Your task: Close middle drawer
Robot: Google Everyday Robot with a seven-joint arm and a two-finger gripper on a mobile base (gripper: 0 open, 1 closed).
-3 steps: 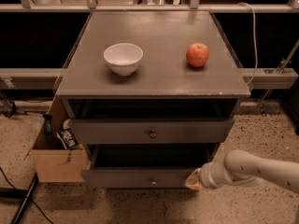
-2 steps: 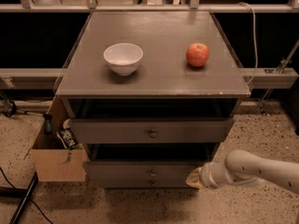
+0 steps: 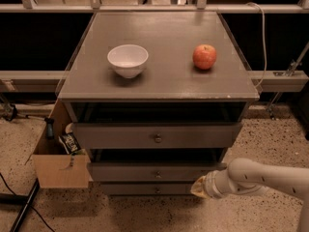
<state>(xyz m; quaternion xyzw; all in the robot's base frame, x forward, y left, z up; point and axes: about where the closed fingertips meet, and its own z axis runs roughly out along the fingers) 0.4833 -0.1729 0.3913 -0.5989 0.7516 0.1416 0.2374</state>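
At the near right, low beside the cabinet (image 3: 164,37), the gripper (image 3: 200,187) sits at the right end of the middle drawer (image 3: 125,172); whether it is clenched or released cannot be told. That drawer's front stands slightly forward of the lowest drawer (image 3: 130,189). On top rest a white bowl (image 3: 127,59) and an apple (image 3: 204,56), well apart. A cardboard box (image 3: 60,170) stands at the left

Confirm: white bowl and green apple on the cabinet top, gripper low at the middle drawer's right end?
No: camera view shows a red apple. The bowl shares the cabinet top, and the gripper is low at the right end of the middle drawer.
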